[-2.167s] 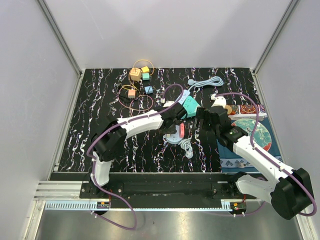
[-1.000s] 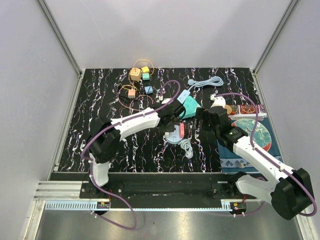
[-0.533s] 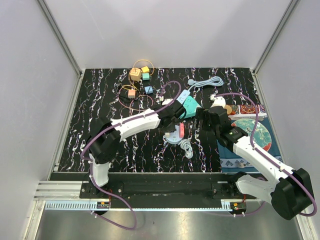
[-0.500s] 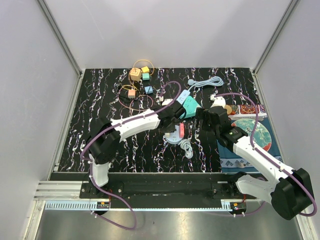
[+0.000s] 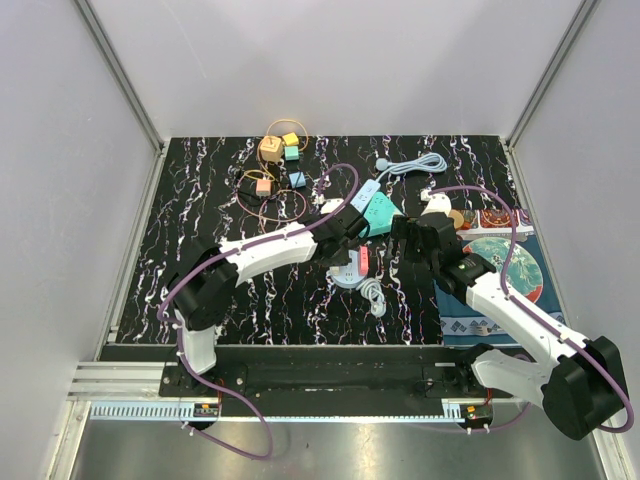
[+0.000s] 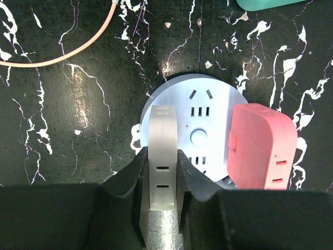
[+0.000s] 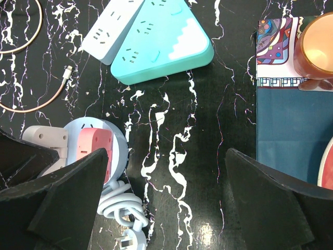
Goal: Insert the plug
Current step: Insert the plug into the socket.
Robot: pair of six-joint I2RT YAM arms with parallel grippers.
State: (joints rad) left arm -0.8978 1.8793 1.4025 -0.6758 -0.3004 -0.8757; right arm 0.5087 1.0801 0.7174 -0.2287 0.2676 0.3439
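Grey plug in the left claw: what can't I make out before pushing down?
Left wrist: grey plug prongs, hidden under its body; seated in the round socket or not, unclear.
Left wrist: plug's near end, covered by the left claw.
Top external: socket slots too small, partly under the left arm.

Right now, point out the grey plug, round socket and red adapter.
grey plug (image 6: 162, 151): left wrist view, top face.
round socket (image 6: 199, 136): left wrist view, centre button.
red adapter (image 6: 263, 145): left wrist view, top face.

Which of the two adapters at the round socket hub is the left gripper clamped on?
The grey adapter, pinched in the left gripper; the pink adapter beside it sits free.
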